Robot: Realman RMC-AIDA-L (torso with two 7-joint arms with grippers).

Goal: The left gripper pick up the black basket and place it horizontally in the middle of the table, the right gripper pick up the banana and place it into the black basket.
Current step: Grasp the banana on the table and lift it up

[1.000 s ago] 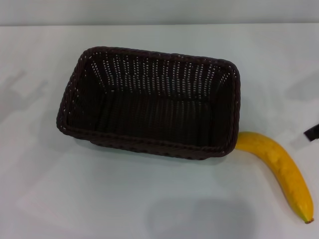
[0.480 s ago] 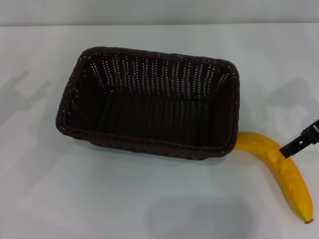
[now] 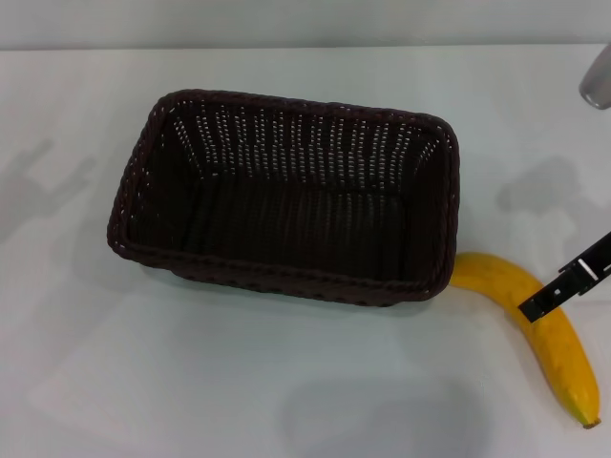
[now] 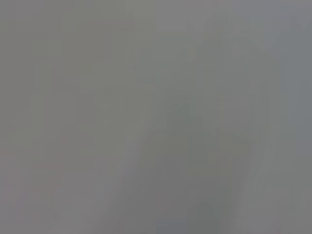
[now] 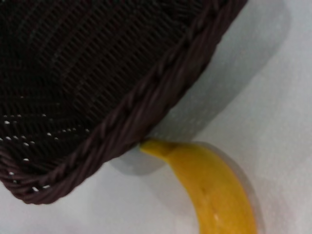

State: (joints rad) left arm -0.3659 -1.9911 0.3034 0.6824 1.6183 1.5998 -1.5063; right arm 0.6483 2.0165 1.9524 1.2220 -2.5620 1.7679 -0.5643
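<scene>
The black basket (image 3: 286, 196) lies lengthwise across the middle of the table (image 3: 191, 382), open side up and empty. The banana (image 3: 544, 329) lies on the table by the basket's near right corner, stem end against the basket wall. In the right wrist view the basket's braided rim (image 5: 141, 107) and the banana's stem end (image 5: 204, 185) show close up. My right gripper (image 3: 565, 288) hangs over the banana's middle as a thin black bracket, with its silver-grey housing (image 3: 597, 81) higher up at the right edge. The left gripper is out of view.
The left wrist view shows only a blank grey surface. Arm shadows fall on the table at far left (image 3: 38, 186) and at right (image 3: 549, 200). Bare tabletop lies in front of the basket.
The right gripper's black bracket has come in from the right edge and now sits over the banana. Its silver housing has appeared at the upper right. Basket and banana have not moved.
</scene>
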